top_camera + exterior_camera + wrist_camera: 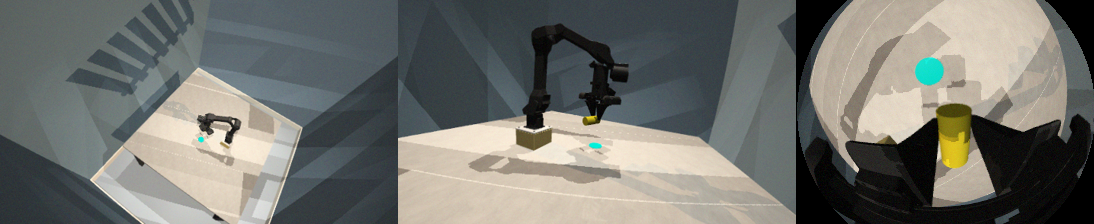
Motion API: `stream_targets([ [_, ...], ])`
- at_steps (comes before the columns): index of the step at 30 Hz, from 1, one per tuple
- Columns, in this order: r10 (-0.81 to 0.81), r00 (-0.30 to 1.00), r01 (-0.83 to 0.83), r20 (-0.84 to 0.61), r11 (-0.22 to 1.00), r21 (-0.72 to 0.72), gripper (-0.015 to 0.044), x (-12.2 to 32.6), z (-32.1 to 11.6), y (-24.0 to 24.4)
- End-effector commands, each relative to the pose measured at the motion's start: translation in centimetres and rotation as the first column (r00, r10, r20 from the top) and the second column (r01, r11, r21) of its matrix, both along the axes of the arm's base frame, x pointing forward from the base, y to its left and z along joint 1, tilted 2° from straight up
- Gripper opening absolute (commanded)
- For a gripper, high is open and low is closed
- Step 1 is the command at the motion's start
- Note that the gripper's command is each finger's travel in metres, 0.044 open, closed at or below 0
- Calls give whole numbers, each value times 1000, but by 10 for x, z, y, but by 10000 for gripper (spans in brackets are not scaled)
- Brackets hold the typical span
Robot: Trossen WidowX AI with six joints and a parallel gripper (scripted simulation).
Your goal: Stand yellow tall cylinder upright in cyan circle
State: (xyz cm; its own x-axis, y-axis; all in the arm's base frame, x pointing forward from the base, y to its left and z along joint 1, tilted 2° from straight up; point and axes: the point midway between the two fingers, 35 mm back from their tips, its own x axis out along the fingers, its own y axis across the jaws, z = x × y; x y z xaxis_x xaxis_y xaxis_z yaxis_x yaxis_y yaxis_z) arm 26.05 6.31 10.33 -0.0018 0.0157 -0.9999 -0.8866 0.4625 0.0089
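Exterior view shows our gripper (596,113) pointing straight down, well above the table (665,183), with the yellow tall cylinder (590,120) clamped between its fingertips. The cylinder hangs on its side, long axis level, sticking out sideways from the jaws toward our base. We judge it is carried this high so that there is room beneath to swing it upright before lowering. The cyan circle (595,145) lies on the table below and a little nearer the camera, well apart from the cylinder.

In the wrist view the cylinder (954,133) runs out between the two dark fingers, its flat round end facing toward the lens, and the cyan circle (928,71) sits beyond that end, slightly to the left. The jaws stand at a moderate width, pinching the curved side rather than the flat ends; that leaves the ends free, which suits setting one of them down on the circle.

The cylinder looks smooth, matte and rigid, with crisp rims. A round wall held by flat fingers can slip or roll if we tilt it fast. The table is pale, faintly mottled and crossed by thin white lines and hard shadows. The circle is a flat painted disc, no rim. From the top view, the arm (223,122) is small and the cylinder cannot be made out.
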Motion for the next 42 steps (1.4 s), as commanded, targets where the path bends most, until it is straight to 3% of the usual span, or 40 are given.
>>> stream_targets([
  [1,12,1000,-12,4,1000,8,105,0,3,13],
  [17,65,998,-65,6,998,14,105,-9,8,54],
  [42,-19,999,11,49,985,173,105,6,-11,62],
])
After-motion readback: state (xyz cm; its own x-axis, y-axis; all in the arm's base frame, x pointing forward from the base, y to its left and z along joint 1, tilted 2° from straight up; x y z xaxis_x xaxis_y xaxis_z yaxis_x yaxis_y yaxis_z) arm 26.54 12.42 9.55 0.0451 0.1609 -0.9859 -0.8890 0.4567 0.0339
